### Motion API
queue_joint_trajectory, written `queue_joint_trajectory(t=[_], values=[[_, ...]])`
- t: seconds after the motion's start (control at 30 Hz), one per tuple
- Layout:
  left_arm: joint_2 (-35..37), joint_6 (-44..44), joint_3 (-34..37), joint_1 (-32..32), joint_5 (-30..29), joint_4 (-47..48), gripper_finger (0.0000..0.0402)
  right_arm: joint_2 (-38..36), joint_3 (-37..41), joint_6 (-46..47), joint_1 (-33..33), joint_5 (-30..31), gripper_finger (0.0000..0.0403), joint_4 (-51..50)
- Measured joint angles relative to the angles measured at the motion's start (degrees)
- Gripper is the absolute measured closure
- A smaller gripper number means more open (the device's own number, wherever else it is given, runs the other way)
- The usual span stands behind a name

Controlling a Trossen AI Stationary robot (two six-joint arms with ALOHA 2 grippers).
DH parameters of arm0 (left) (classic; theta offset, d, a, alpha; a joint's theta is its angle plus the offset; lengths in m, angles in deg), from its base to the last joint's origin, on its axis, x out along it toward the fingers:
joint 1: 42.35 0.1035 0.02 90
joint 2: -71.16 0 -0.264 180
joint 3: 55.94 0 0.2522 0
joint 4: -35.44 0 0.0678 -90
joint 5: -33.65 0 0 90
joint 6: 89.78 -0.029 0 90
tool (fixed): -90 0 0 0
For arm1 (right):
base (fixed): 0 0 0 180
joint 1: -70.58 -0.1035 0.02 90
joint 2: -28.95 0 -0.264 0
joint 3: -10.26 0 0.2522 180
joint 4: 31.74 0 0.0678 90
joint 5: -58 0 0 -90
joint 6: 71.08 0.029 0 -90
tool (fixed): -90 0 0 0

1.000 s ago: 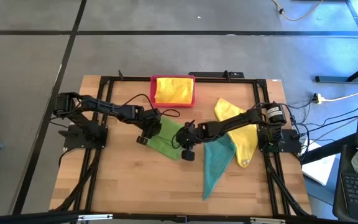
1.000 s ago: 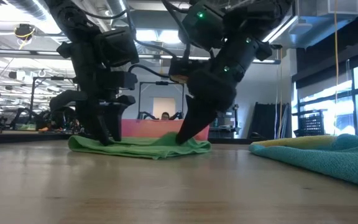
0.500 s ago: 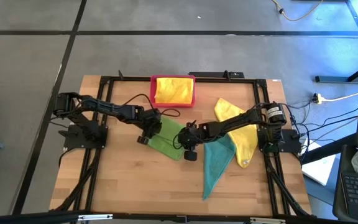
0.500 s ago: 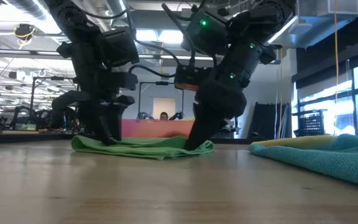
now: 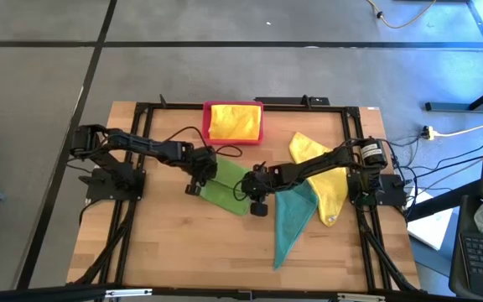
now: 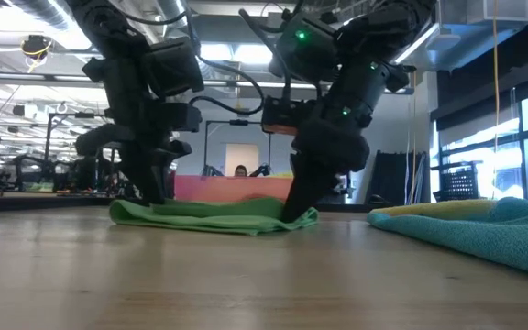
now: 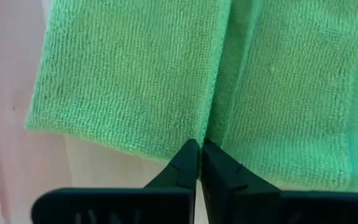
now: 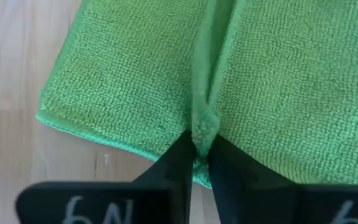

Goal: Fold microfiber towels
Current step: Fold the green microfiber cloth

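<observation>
Both pairs of jaws are pinched shut on the bright green towel, mid-table, by the left gripper and right gripper. In the low view, it lies in loose, slightly raised folds. Pinched ridges are shown in both wrist views.

Legible marking: one only. The right gripper carries pale characters on its dark body below the fingers, reading approximately "6N"; the second group is cut off and unreadable.
</observation>
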Motion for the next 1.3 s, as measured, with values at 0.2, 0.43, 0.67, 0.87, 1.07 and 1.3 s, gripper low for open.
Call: queue_joint_trajectory(t=[0.2, 0.43, 0.67, 0.87, 1.07, 1.3], values=[[1.94, 1.16, 0.00, 0.00, 0.04, 0.88, 0.0401, -0.04, 0.02, 0.08, 0.02, 0.00, 0.0366, -0.17], [3.79, 1.13, 0.01, -0.46, 0.05, 2.50, 0.0401, -0.48, 0.12, 0.15, 0.00, 0.02, 0.0394, -0.55], [6.99, 1.18, 0.04, -0.47, -0.65, 3.48, 0.0401, -2.43, -2.24, -0.07, -0.02, 4.98, 0.0387, -4.75], [8.80, 1.44, 0.04, -0.44, -1.48, 4.20, 0.0401, -3.51, -3.42, -0.10, -0.02, 5.07, 0.0391, -5.51], [9.47, 4.02, 0.02, -0.45, -1.46, 5.02, 0.0401, -3.70, -3.43, 0.07, 0.02, 5.22, 0.0376, -6.64], [9.50, 4.11, 0.02, -0.44, -1.68, 5.27, 0.0401, -3.74, -3.43, 0.23, 0.07, 4.72, 0.0362, -6.88]])
